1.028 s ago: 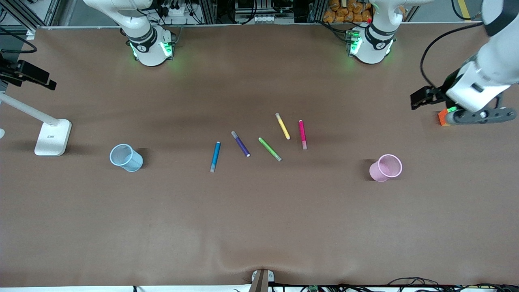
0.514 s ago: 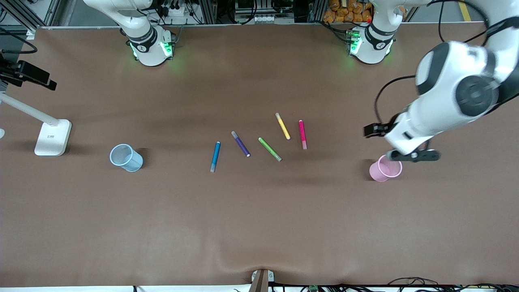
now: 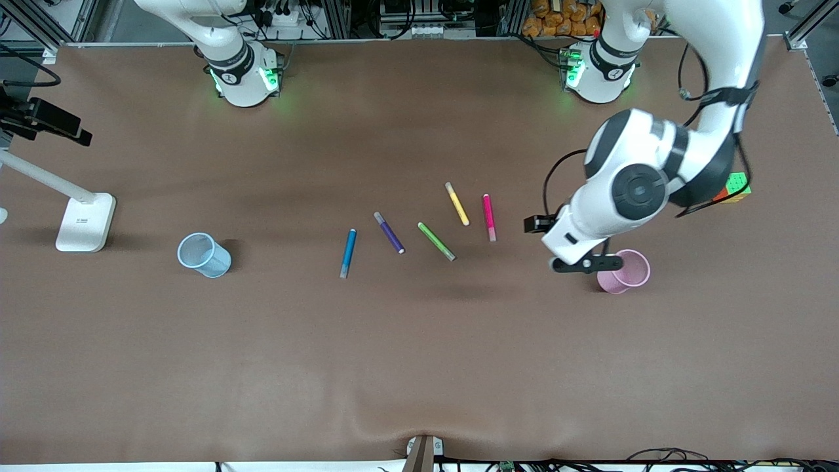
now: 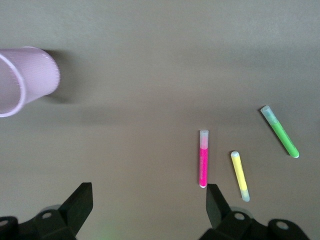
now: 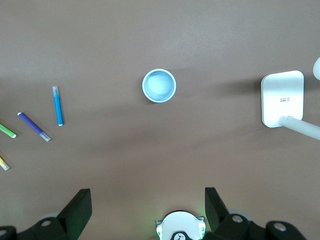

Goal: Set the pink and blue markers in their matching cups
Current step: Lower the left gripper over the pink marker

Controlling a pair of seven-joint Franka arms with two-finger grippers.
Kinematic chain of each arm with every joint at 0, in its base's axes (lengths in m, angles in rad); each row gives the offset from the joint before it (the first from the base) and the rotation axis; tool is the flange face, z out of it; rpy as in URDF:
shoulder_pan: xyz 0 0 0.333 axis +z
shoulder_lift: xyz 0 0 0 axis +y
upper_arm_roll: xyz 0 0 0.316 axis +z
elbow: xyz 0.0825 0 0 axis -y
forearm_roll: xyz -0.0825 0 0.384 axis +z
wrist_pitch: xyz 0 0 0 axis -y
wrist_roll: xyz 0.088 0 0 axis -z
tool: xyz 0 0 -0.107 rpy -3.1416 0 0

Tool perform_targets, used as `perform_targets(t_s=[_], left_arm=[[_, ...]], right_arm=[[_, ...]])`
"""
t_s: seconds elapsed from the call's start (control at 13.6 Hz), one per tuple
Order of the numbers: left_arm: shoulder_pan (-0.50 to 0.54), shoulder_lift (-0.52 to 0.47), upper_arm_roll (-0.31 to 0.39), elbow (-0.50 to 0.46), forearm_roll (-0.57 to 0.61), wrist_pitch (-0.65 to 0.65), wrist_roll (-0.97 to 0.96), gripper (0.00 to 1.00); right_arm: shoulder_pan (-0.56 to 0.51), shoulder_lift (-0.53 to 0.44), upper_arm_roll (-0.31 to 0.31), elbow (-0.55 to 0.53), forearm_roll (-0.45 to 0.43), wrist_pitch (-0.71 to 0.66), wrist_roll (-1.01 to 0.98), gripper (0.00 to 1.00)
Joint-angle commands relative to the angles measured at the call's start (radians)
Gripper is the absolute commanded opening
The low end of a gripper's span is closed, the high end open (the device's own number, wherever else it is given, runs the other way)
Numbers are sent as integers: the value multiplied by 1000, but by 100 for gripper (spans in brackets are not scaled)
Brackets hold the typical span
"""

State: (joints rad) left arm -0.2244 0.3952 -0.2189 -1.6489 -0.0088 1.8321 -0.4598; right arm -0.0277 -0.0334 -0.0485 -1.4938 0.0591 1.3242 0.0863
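Left wrist view shows the left gripper [image 4: 145, 205] with jaws spread and empty, over bare table between the pink marker [image 3: 489, 217] and pink cup [image 3: 624, 271]. Right gripper [image 5: 145, 210] — also spread — waits high at the table's far left edge. Blue marker [image 3: 347, 252] lies untouched; neither marker is placed yet.

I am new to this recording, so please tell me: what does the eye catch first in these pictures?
First, the left gripper, open, over the table between the pink marker and the pink cup. Then the fan of five markers mid-table, the blue marker nearest the blue cup.
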Motion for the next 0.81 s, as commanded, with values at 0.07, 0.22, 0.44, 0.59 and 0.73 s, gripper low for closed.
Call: perform_targets(t_s=[0.07, 0.22, 0.44, 0.59, 0.73], left_arm=[[-44, 40, 3, 9, -5, 53, -72, 100], [-70, 57, 4, 5, -2, 73, -88, 100], [-79, 89, 3, 1, -2, 85, -95, 100], [-84, 105, 3, -9, -2, 111, -100, 100], [-95, 120, 1, -31, -11, 151, -115, 100]], right_arm=[[-6, 3, 7, 12, -4, -8, 12, 100], [-6, 3, 7, 12, -4, -7, 12, 100], [-6, 3, 7, 12, -4, -7, 12, 100], [-6, 3, 7, 12, -2, -5, 12, 100], [-6, 4, 7, 12, -2, -5, 12, 100]])
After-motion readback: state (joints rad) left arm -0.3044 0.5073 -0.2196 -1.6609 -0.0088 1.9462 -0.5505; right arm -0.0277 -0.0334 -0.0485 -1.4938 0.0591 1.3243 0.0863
